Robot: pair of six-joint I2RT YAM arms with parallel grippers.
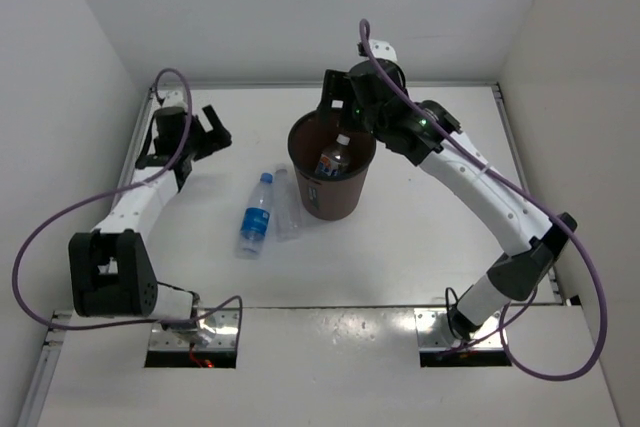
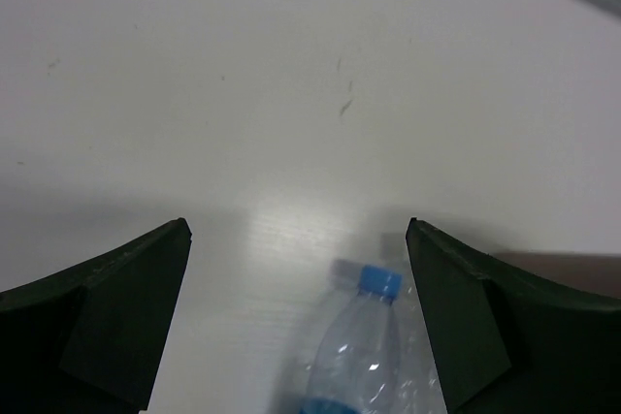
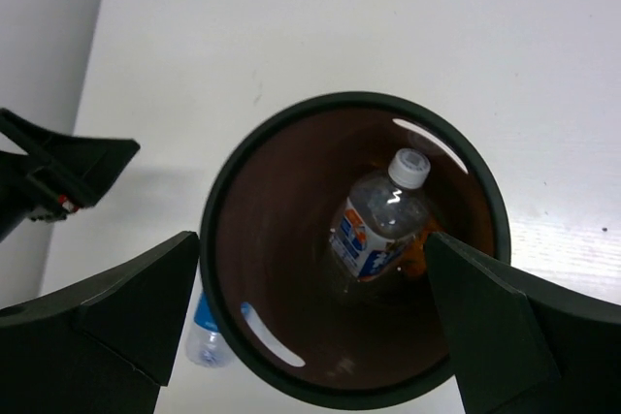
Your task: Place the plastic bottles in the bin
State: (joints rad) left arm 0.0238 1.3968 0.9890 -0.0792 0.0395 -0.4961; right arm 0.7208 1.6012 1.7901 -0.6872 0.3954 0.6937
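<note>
Bottles: the white-labelled bottle (image 3: 374, 230) lies inside the brown bin (image 3: 262, 239) at frame centre. The blue-capped bottle (image 1: 256, 214) and plain clear bottle (image 1: 287, 205) lie on the table (image 1: 420, 247) just left of it. The right gripper (image 3: 312, 239) hangs over the bin, fingers spread and empty. The left gripper (image 2: 297, 225), upper left, is also spread.
</note>
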